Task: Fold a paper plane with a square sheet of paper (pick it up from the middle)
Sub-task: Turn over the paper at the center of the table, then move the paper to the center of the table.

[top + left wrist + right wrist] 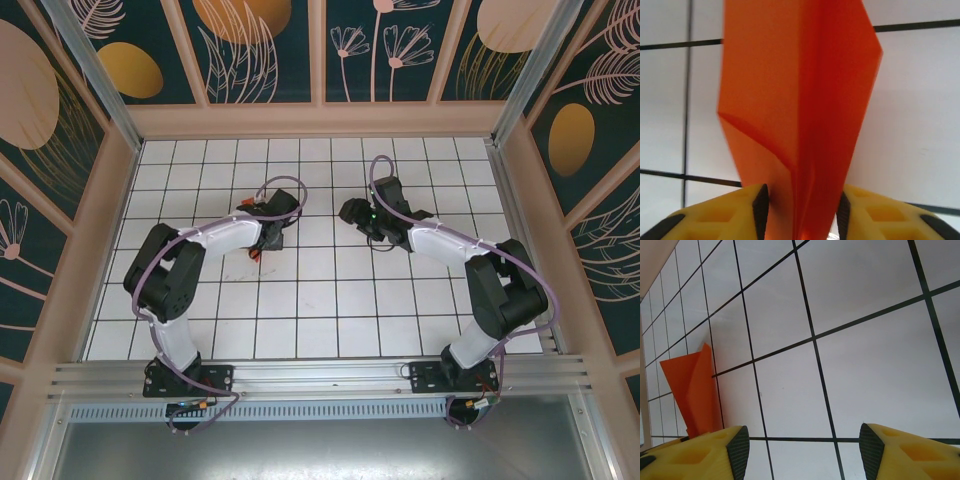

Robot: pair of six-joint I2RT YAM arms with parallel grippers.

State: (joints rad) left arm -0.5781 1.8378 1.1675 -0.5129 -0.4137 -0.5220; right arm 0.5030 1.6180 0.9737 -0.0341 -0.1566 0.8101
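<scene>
Concealed and cropped portions of the folded paper (805,100)
In the left wrist view we lose both its ends past the picture's edges, and its outline is blurred. From above, the left gripper (262,245) covers its middle, leaving orange bits at two opposite ends. In the right wrist view a finger (695,455) of the right gripper (802,440) hides its lower end.

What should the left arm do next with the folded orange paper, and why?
Probably ease the left gripper back off the paper plane: its jaws stand apart either side of it, the right gripper is open and empty, so folding looks finished.
</scene>
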